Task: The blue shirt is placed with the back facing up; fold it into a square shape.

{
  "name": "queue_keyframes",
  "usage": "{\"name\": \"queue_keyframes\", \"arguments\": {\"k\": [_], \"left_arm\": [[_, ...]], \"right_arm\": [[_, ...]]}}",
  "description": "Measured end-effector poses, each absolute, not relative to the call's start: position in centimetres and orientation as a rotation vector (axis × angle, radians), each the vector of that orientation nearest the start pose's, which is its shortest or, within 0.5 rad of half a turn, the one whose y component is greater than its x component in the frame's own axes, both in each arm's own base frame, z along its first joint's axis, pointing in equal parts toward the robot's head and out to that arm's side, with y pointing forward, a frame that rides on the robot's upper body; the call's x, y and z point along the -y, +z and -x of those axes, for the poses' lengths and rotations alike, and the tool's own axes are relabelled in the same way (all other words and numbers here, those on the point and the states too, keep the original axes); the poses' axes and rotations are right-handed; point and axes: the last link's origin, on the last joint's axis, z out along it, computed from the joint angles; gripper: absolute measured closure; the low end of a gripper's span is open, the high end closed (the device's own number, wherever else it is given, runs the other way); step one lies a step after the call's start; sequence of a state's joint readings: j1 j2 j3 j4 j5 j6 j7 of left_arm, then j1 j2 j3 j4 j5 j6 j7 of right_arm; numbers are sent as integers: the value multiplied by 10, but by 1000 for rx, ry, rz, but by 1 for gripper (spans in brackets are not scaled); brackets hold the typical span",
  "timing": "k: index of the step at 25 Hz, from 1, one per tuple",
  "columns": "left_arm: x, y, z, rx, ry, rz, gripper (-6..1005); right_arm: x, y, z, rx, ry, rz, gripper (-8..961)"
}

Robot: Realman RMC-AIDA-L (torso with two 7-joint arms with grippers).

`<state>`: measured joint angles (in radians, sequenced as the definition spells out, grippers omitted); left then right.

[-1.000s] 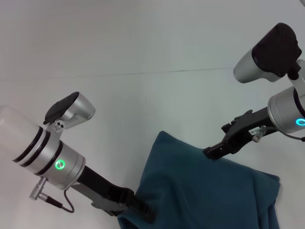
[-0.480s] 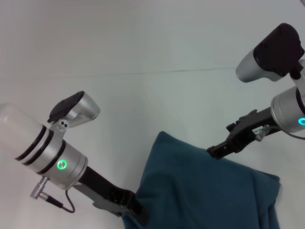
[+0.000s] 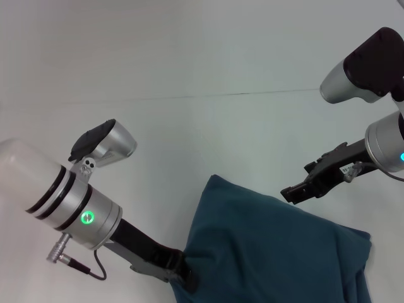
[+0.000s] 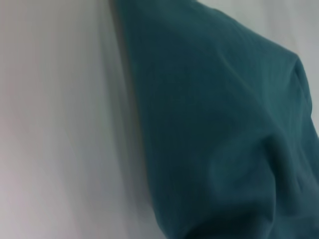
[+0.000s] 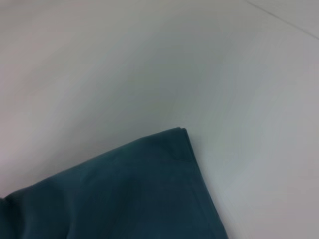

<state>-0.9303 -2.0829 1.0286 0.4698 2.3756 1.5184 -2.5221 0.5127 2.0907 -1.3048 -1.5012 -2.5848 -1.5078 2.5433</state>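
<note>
Shirt first, since it's nearest: the blue shirt [image 3: 271, 252] lies in a folded heap on the white surface [image 3: 189, 57], filling the head view from about 5 to 6 o'clock, plain side up, no lettering showing. One folded corner pokes toward 12 o'clock near the picture's middle; the right wrist view catches that corner, layered edges stacked neatly on bare surface. The cloth looks a bit rumpled and puffy on the 4 o'clock side.

Left pincer [image 3: 187, 282] is down at 6 to 7 o'clock, right at the shirt's near-left edge, tip tucked against or into the cloth. Its fingers are nearly together, closing on the fabric. Left wrist view is just teal cloth beside white surface.

Right pincer [image 3: 291, 195] is at 3 o'clock, just off the shirt's far-right edge, near it but not clearly touching. Fingers are wide apart with nothing between them.

Farther out it's plain white surface with one thin seam line [image 3: 252, 94] running across.
</note>
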Motion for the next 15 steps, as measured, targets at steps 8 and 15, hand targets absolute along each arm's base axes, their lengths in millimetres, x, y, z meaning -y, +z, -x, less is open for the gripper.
{"name": "queue_keyframes", "arguments": {"k": [8, 15], "left_arm": [[-357, -64, 194, 1794, 229, 2697, 950], [-372, -36, 209, 1814, 128, 2614, 950]], "right_arm": [[-356, 34, -185, -925, -293, 2478, 236], [-354, 35, -186, -925, -302, 2485, 230]]}}
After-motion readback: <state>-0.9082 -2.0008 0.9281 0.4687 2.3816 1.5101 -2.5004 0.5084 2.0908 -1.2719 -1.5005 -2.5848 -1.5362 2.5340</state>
